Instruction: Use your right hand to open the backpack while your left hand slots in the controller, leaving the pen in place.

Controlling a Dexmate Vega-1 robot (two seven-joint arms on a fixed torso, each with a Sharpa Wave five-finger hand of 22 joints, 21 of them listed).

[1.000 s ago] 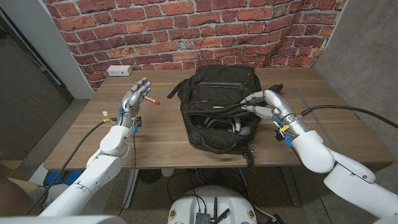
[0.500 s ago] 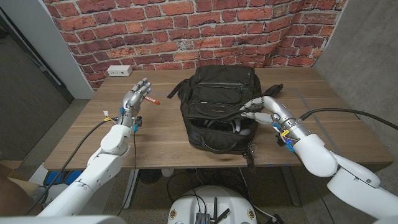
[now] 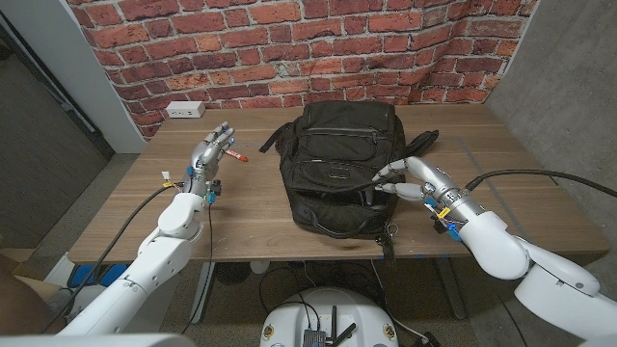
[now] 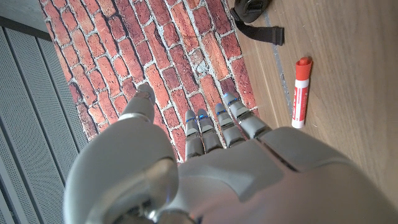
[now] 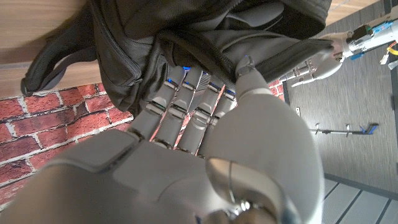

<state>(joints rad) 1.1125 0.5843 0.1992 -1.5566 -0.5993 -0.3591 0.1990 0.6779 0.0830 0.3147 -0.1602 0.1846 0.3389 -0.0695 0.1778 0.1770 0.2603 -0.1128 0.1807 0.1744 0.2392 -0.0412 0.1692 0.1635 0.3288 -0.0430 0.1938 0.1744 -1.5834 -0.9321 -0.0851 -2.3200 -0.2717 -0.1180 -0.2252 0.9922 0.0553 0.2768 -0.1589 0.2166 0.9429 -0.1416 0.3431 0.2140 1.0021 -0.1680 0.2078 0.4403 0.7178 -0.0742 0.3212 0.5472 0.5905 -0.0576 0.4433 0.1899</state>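
Here the black backpack [image 3: 337, 169] lies mid-surface, flap down over its mouth — right hand [image 3: 410, 178] pinching the fabric edge at its near right side. Left hand [image 3: 210, 154] hovers with fingers [image 4: 211, 127] spread, holding nothing, beside the red-and-white pen [image 3: 236, 155].

— What colours are we seeing here?
— We're looking at a black backpack [image 3: 339, 164] on a brown wood-grain table [image 3: 511, 183], with a red-brick wall [image 3: 289, 48] with pale mortar behind.
— And the small things?
— We're noticing a red-and-white pen [image 4: 301, 91] — and a white power strip [image 3: 184, 110].
— The hands?
— We're finding the left hand [image 3: 209, 154] and the right hand [image 3: 413, 179] silver-grey, blue marks on the fingers [image 4: 231, 115].
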